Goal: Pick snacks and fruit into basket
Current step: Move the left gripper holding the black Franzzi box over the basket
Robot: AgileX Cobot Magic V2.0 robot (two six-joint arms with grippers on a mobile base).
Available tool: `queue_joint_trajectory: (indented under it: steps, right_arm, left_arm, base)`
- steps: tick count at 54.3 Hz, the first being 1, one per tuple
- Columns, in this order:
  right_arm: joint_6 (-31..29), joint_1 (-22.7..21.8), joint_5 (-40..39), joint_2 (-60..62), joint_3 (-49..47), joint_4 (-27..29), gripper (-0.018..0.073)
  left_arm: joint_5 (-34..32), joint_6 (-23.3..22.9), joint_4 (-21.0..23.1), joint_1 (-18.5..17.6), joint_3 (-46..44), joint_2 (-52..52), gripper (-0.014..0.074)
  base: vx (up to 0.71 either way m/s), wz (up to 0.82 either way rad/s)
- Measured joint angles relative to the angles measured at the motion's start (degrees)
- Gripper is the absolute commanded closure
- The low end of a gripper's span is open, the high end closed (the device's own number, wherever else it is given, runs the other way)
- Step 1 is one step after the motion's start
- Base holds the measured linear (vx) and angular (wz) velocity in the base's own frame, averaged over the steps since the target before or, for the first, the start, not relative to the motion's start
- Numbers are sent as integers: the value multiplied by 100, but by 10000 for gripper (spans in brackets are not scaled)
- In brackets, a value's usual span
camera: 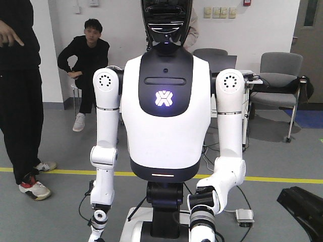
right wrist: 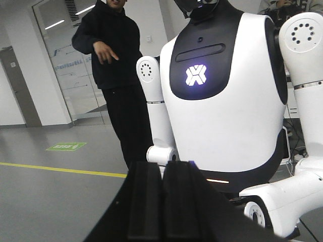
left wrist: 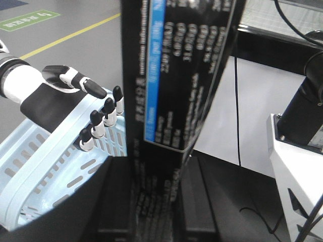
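Note:
In the left wrist view my left gripper (left wrist: 159, 174) is shut on a snack, a tall black packet (left wrist: 176, 75) with a blue strip and white print, held upright between the jaws. Just left of it is the pale blue basket (left wrist: 40, 171), slotted on its walls. A white-and-black humanoid hand (left wrist: 55, 96) grips its rim. In the right wrist view my right gripper (right wrist: 161, 169) is shut with nothing between its fingers, pointing at the humanoid's torso. The fruit is out of view.
A white humanoid robot (camera: 164, 111) stands directly ahead, arms lowered. One person in black stands at the left (camera: 17, 75) and another sits behind (camera: 88, 55). Grey chairs (camera: 280, 70) are at the back right. A white machine base (left wrist: 298, 171) and cables lie right of the packet.

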State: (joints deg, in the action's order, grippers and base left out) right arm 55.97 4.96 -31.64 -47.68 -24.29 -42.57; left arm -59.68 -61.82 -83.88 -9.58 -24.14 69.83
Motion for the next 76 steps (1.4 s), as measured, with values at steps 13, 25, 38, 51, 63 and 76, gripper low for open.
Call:
queue_joint_trajectory:
  steps: [13,25,38,51,63,76]
  right_arm:
    - [-228,0,19,0,0,86,568]
    - [-263,0,25,0,0,96,568]
    - [-267,0,25,0,0,96,568]
    - [-267,0,25,0,0,96,568]
    - [-276,0,26,0,0,99,568]
    - [-281,0,26,0,0,99,568]
  left_arm:
    - [-10,-2,-25,-423,-414,475,596]
    - [245,-2,-25,-883,-783,969,596]
    - [680,-2,-19,-1258,-1047,1575,596]
    - [851,-2,6,-1491,-1260,2077,596]
    - [988,-2,2,-1604,-1267,2212,596]
    - [1216,-99,9,-1848,-1625,2234,596]
  base:
    - [0,0]
    - [0,0]
    - [0,0]
    - [0,0]
    - [0,0]
    - [0,0]
